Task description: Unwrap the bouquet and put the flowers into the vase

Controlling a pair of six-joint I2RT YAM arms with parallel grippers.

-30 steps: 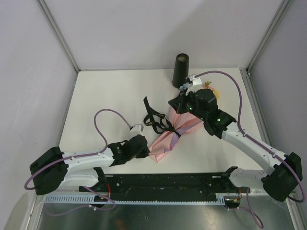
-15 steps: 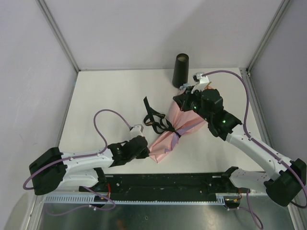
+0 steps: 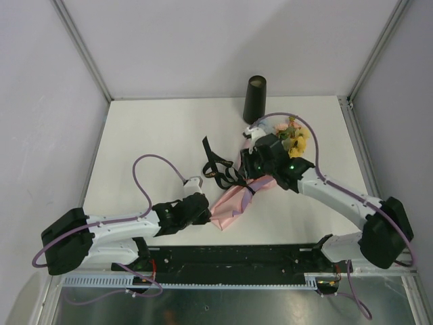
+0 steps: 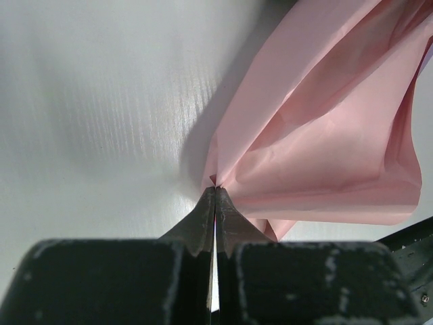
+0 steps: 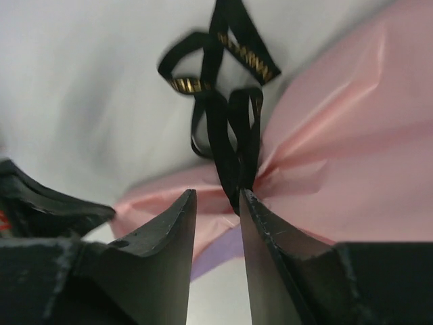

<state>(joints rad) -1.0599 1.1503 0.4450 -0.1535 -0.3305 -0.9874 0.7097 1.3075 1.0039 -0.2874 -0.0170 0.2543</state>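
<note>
— Grippers first: how do they stand?
— Left gripper is clamped tight on the narrow end of the bouquet, and the pink paper creases out from its tips. Right gripper has its jaws part way apart and holds nothing. Its tips are just above the black ribbon knotted round the wrapper's waist.
— And the bouquet itself?
— Lying slantwise on the white table, tied and wrapped, narrow end toward the left arm. A strip of purple paper shows under the pink. The flowers, peach, yellow and green, poke out at the far end, beyond the right wrist.
— Vase?
— The vase stands upright at the table's back edge, near the blooms and to their left, not touching them.
</note>
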